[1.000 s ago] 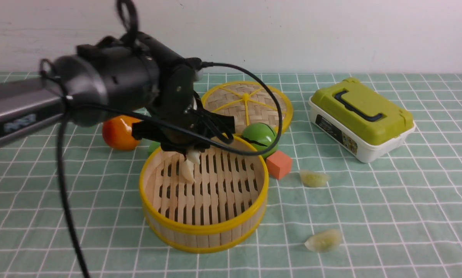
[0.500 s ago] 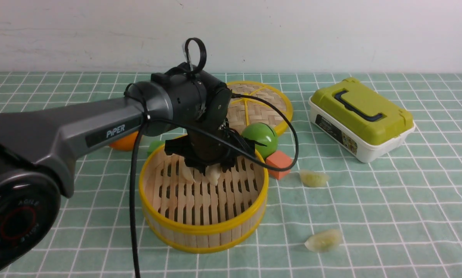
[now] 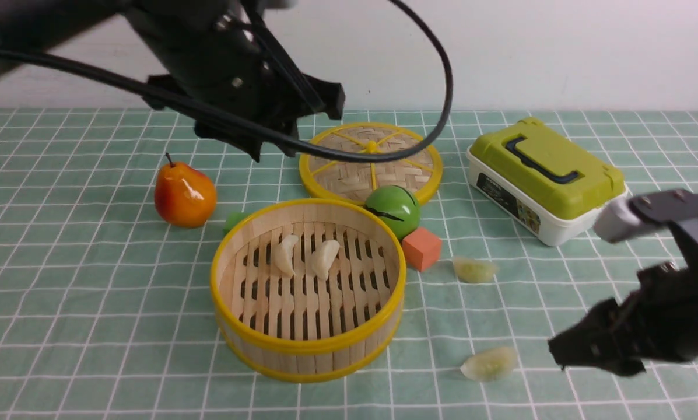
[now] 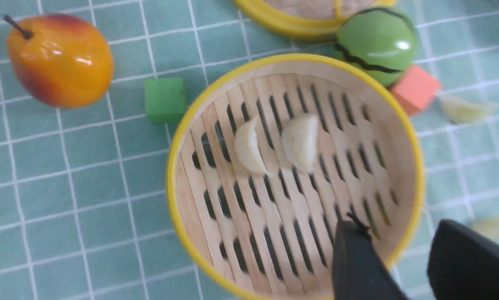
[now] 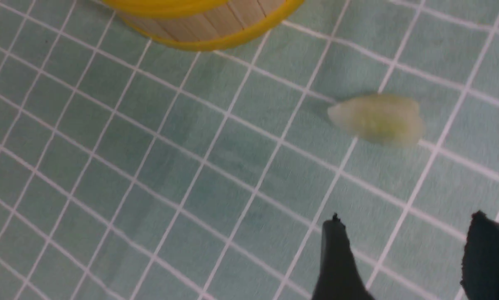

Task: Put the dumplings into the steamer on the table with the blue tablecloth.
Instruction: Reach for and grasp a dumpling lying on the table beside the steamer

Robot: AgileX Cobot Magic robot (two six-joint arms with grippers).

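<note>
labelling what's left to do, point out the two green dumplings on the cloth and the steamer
far green dumpling (image 3: 475,270), front view, middle of its body
near green dumpling (image 3: 488,364), front view, middle of its body
steamer (image 3: 308,347), front view, front of its upper yellow rim

A plain, evenly lit white wall (image 3: 558,52) fills the background.

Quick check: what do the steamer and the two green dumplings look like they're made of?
Steamer: apparently bamboo, matte pale slats; glossy yellow rims, maybe plastic. Far green dumpling and near green dumpling: translucent, waxy sheen, likely soft rubbery plastic; unsure.
</note>
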